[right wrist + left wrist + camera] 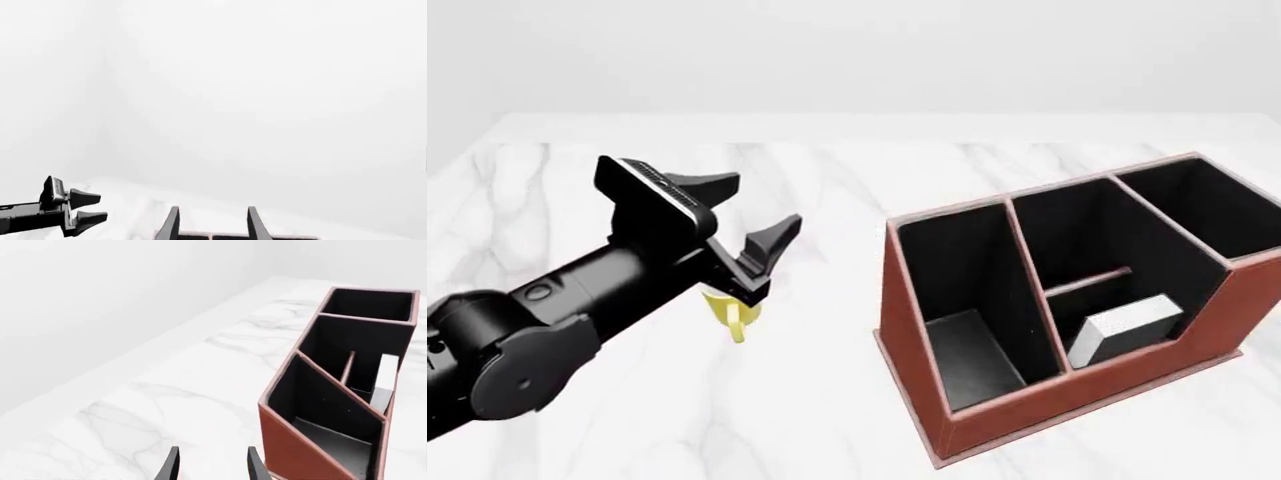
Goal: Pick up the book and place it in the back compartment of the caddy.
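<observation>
The book (1121,330) stands inside the caddy (1014,415) with its white page edge showing. It is in the front compartment (1158,285), the small cell with the low outer wall, on the camera side of the thin crossbar (1084,282). The left wrist view shows the book (385,382) in the caddy (293,450) too. My left gripper (754,210) hangs open and empty to the left of the caddy, its fingertips (172,465) low in its own view. My right gripper (212,225) is open and empty, out of the front view.
A yellow mug (731,315) sits on the marble table (801,400), mostly hidden behind my left arm. The caddy's long narrow cell (968,350) and tall cell (1208,205) hold nothing. The right wrist view shows the left gripper (87,207).
</observation>
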